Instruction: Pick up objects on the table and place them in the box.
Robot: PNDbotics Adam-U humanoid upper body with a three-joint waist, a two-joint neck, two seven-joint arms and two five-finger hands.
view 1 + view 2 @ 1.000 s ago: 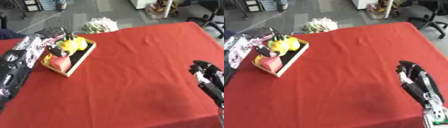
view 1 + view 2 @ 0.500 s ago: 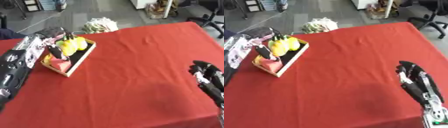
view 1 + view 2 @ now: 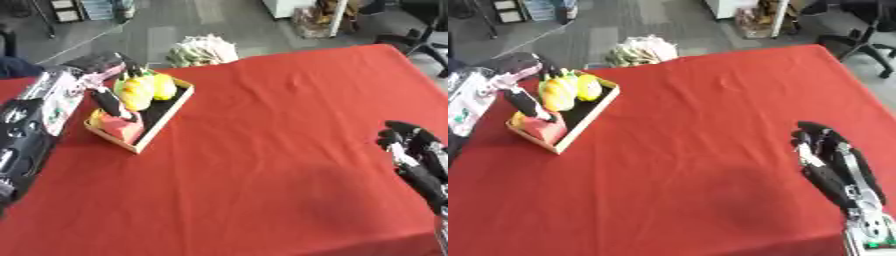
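A shallow wooden box [image 3: 164, 120] with a dark floor sits at the far left of the red table [image 3: 271, 165]. It holds yellow rounded objects [image 3: 140, 90] at its far end and a pink block [image 3: 121, 129] at its near end. My left hand [image 3: 107, 100] reaches over the box from the left. Its dark fingers are spread around a yellow object, with only the thumb over the pink block; whether they touch either is unclear. My right hand [image 3: 829, 157] rests open near the table's right edge, fingers up, with nothing in it.
A pale bundle of cloth [image 3: 203, 50] lies on the floor just past the table's far edge. An office chair [image 3: 859, 30] stands at the upper right. My left arm [image 3: 22, 142] covers the table's left margin.
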